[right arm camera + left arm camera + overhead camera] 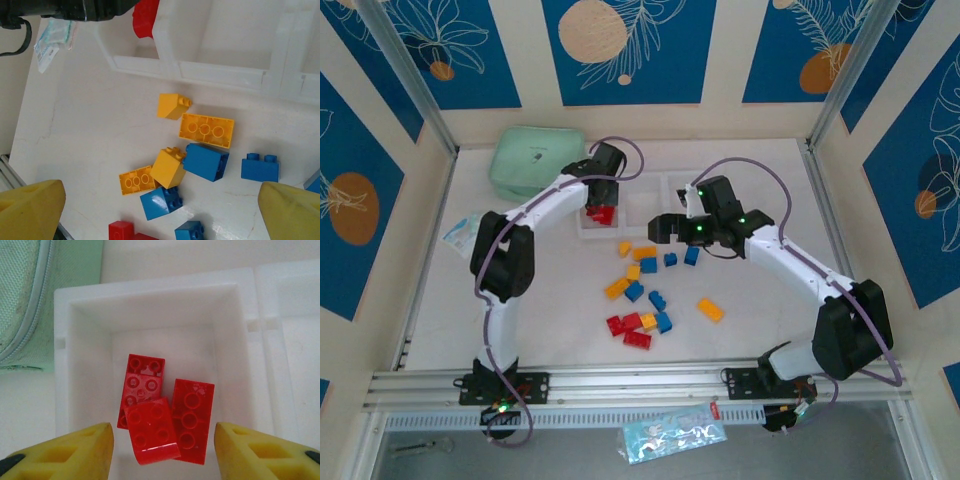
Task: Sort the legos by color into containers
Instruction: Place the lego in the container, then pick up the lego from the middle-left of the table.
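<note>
My left gripper (601, 200) (164, 440) hangs open over the leftmost of the containers (150, 295). A square red brick (151, 430) lies between its yellow fingers (85, 450), touching neither, on top of two oblong red legos (191, 420). My right gripper (668, 228) (160, 210) stands wide open above the loose legos (640, 285). Below it lie yellow bricks (168, 167) (206, 130) and blue bricks (205, 161) (161, 202). The middle bin (640, 205) holds nothing I can see.
A mint-green pouch (535, 158) (25, 300) sits just left of the bins. A plastic packet (460, 232) (52, 42) lies at the table's left. Red bricks (630, 328) and an orange one (710, 309) lie nearer the front edge.
</note>
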Robot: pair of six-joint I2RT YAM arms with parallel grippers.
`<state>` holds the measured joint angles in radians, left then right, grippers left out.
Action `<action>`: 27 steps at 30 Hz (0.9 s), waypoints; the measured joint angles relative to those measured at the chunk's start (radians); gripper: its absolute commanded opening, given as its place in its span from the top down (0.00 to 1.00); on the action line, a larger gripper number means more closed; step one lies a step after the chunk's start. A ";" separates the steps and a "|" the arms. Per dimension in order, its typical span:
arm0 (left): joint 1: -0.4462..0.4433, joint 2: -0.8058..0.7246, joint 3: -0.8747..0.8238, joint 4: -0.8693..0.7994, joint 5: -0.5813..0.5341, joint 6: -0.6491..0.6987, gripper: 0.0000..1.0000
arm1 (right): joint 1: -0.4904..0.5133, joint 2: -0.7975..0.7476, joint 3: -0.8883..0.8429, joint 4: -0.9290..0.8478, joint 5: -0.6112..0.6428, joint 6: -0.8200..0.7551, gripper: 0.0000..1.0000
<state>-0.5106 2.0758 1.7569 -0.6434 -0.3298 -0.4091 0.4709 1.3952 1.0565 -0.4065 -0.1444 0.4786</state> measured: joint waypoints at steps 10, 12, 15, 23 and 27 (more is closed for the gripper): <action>-0.019 -0.290 -0.240 -0.003 0.121 -0.011 0.41 | 0.052 0.000 0.008 -0.083 -0.003 -0.032 0.01; -0.035 -0.377 -0.316 -0.006 0.142 -0.026 0.41 | 0.068 -0.001 0.008 -0.106 -0.002 -0.035 0.01; -0.065 -0.485 -0.426 -0.012 0.164 -0.058 0.41 | 0.092 -0.013 0.002 -0.133 0.011 -0.039 0.01; -0.196 -0.716 -0.723 -0.054 0.215 -0.219 0.38 | 0.166 -0.042 -0.077 -0.159 0.022 -0.033 0.01; -0.267 -0.773 -0.823 -0.071 0.236 -0.313 0.35 | 0.192 -0.042 -0.112 -0.154 0.023 -0.014 0.01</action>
<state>-0.7773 1.3025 0.9340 -0.7143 -0.0937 -0.7219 0.6624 1.3533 0.9443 -0.5610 -0.1211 0.4644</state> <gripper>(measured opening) 0.637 0.990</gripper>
